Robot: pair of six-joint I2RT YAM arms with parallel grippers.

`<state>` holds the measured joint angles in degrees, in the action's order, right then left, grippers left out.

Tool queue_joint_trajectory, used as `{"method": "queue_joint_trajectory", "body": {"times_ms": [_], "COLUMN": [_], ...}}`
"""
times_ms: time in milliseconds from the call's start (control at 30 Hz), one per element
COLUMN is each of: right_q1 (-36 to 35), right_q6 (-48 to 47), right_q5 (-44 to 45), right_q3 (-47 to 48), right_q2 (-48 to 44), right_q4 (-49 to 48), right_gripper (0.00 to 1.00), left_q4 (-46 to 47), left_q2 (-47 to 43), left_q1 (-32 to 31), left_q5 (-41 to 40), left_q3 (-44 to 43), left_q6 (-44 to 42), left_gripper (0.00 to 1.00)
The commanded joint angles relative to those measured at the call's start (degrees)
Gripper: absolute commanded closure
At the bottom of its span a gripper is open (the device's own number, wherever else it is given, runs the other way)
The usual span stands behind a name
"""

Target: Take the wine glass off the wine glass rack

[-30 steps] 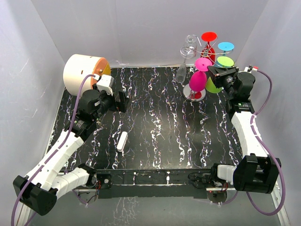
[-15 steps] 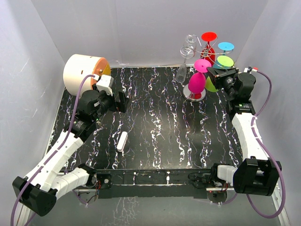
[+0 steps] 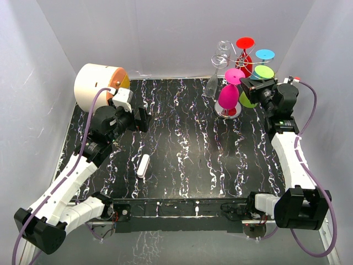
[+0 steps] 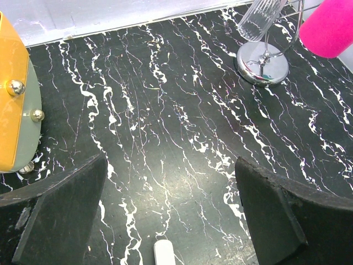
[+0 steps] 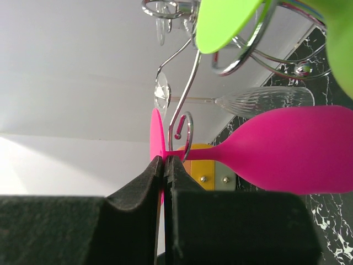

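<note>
Risk: the pink wine glass foot snags the wine glass rack scroll as I pull, tipping the rack at upper right of the top view. The thin grip could also slip. My right pincer is clamped on the foot's edge. Left pincer is wide apart, holding nothing.

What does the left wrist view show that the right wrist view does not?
Only the left wrist view: the wine glass rack's round base, a white object, the open left gripper. Only the right wrist view: the right gripper shut on the pink wine glass's foot, a green glass, the rack's scroll arms. Both: the pink glass's bowl, the clear glass, the drum's orange face.
</note>
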<state>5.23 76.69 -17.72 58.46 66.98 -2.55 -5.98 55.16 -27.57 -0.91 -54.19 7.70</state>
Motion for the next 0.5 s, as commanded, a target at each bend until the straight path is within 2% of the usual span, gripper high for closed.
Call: {"method": "queue_joint_trajectory", "body": {"times_ms": [0, 467], "right_q1": [-1.35, -4.38], "right_q6": [-0.36, -1.64], "right_q5": [1.82, 7.29], "right_q3": [4.46, 8.34], "right_q2": [-0.30, 3.28], "right_q4": [-1.76, -0.10], "right_gripper": [1.00, 1.00], "left_q4": [1.92, 1.76], "left_q2": [-1.94, -2.37], "left_q1": [-0.29, -0.64], "left_q5": [-0.23, -0.72], "left_q3": [0.32, 0.31], "left_q6": [0.03, -0.15], "left_gripper": [0.01, 0.01]}}
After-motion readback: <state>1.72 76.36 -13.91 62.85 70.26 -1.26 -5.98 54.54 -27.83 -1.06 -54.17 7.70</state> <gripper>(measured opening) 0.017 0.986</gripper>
